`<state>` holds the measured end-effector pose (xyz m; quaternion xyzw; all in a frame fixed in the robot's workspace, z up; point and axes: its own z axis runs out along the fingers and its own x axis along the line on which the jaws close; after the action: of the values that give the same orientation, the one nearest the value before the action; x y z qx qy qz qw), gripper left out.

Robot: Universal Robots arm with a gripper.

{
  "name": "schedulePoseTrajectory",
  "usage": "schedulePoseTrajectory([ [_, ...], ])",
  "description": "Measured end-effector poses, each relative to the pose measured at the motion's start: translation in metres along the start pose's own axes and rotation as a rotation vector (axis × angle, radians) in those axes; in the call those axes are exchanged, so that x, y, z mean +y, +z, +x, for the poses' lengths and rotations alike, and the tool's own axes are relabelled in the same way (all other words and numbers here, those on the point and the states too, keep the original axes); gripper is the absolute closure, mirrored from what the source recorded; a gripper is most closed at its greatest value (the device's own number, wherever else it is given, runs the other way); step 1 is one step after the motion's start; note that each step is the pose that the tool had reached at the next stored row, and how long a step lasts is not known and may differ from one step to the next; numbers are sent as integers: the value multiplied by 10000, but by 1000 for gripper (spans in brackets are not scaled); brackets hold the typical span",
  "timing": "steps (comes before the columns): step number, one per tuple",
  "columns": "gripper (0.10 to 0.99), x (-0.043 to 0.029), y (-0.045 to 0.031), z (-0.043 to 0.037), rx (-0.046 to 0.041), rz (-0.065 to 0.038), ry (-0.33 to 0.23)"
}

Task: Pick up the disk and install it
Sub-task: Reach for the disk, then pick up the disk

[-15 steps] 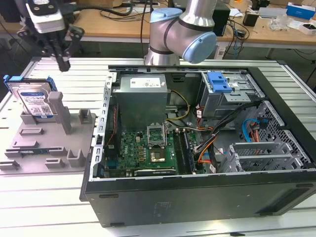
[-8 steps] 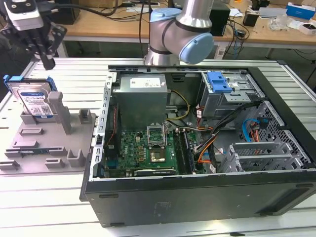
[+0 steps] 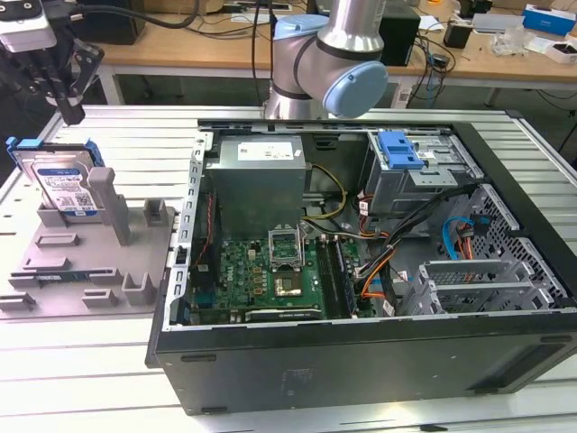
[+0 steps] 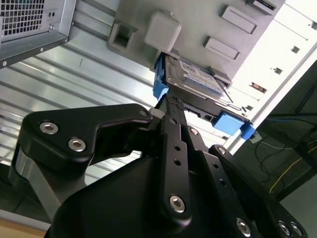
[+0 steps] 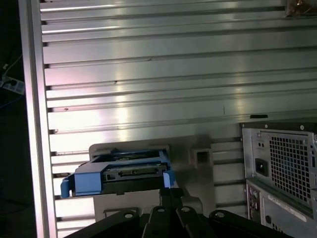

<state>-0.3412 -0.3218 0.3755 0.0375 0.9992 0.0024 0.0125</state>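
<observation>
At the exterior view's far left the gripper (image 3: 72, 113) hangs just above the disk (image 3: 61, 180), apart from it and holding nothing. In the first wrist view its fingers look brought together, with no gap between them. The disk stands on end in a slot of the grey fixture (image 3: 90, 271), label face toward the near side and leaning back a little. Its long axis therefore runs roughly up and down. The short blue-framed top edge runs across from left to right, straight under the fingertips. In the first wrist view that top edge (image 5: 124, 173) lies just ahead of the gripper (image 5: 168, 192). To the right, close beside the fixture, the open computer case (image 3: 361, 361) lies on the slatted table (image 3: 108, 135). The disk is not yet in the case
</observation>
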Motion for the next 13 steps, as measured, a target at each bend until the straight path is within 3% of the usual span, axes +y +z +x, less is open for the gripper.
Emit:
schedulePoseTrajectory([
  [13,980,-2,-1,25,-4,61,-2],
])
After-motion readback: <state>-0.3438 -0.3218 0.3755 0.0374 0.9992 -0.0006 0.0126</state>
